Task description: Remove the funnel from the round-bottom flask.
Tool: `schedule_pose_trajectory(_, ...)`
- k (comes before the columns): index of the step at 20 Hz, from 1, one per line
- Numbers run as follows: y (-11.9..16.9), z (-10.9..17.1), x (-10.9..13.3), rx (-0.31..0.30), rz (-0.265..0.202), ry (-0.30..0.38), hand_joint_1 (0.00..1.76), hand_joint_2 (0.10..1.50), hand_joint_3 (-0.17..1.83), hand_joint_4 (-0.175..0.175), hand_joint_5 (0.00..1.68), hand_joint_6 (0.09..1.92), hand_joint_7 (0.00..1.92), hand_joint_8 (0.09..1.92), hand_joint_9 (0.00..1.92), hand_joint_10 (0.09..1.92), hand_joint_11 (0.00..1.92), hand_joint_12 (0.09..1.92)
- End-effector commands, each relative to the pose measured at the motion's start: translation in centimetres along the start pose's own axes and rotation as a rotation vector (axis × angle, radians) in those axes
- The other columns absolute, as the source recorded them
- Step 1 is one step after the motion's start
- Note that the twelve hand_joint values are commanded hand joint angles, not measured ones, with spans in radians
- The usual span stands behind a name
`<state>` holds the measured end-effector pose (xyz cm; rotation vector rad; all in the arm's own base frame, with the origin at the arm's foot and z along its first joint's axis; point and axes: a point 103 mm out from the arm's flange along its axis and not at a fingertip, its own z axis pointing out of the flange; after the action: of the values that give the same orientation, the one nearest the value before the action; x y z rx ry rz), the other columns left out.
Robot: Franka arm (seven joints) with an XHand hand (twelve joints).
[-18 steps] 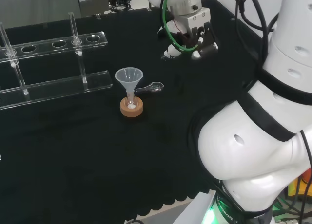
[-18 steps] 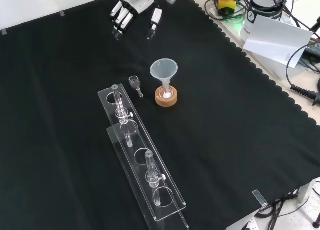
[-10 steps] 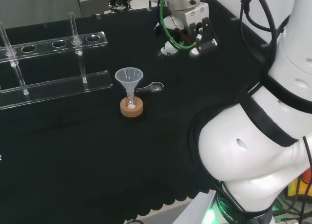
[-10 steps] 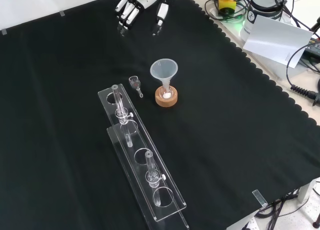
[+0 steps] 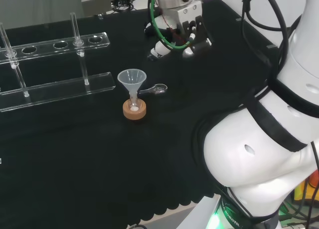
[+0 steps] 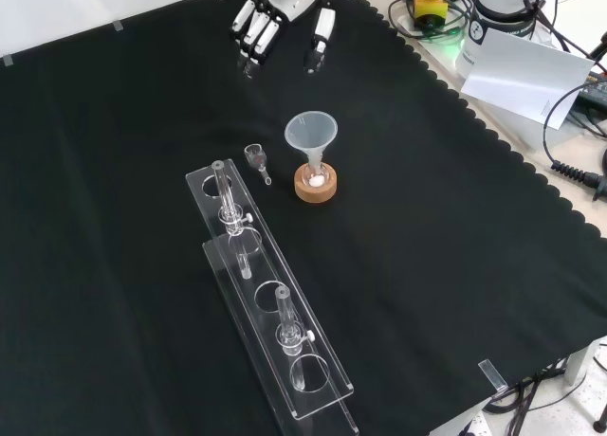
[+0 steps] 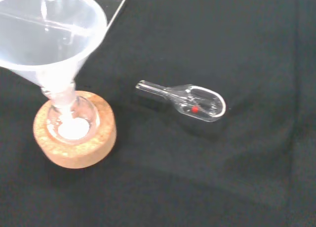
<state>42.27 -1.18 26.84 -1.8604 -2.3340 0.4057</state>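
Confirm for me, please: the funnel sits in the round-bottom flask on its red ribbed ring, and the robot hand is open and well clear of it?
Not quite: the stand is a cork ring, not a red ribbed one, as the wrist view shows. The rest holds: the funnel sits in the round-bottom flask, and the robot hand is open and well clear of it.

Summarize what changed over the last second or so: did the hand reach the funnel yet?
Not yet. The hand moved leftward in the head view and down and to the right in the front view, toward the funnel, fingers still straight and holding nothing. The funnel still sits in the round-bottom flask on its cork ring; the small glass scoop and the tube rack haven't moved.
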Motion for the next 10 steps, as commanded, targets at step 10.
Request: schedule_pose_trajectory(10,2.1,0.7,3.6,0.147,-0.063,0.073,0.41,0.87,-0.16,-0.040,0.07,0.09,0.00,0.68,0.49,0.09,0.30,1.44)
